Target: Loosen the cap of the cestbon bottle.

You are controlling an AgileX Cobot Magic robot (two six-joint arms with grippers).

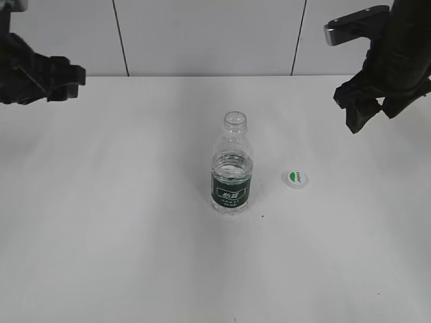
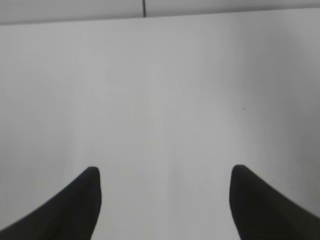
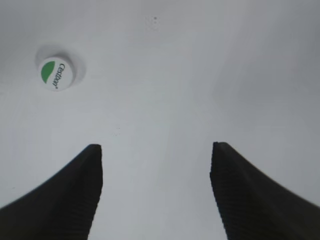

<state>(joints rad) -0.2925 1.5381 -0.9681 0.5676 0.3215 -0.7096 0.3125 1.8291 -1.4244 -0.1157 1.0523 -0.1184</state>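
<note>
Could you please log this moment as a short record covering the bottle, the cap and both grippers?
bottle: small clear plastic water bottle with dark green label, upright mid-table, neck open
cap: small round white plastic cap with green mark, off, lying on the white table right of the bottle
left gripper: open, empty
right gripper: open, empty, raised

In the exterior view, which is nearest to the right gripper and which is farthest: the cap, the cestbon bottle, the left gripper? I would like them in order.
From the right gripper, raised at upper right:
1. The cap, lying on the table below and left of it.
2. The cestbon bottle, upright at the middle, its neck open.
3. The left gripper, at the far left edge.
</note>
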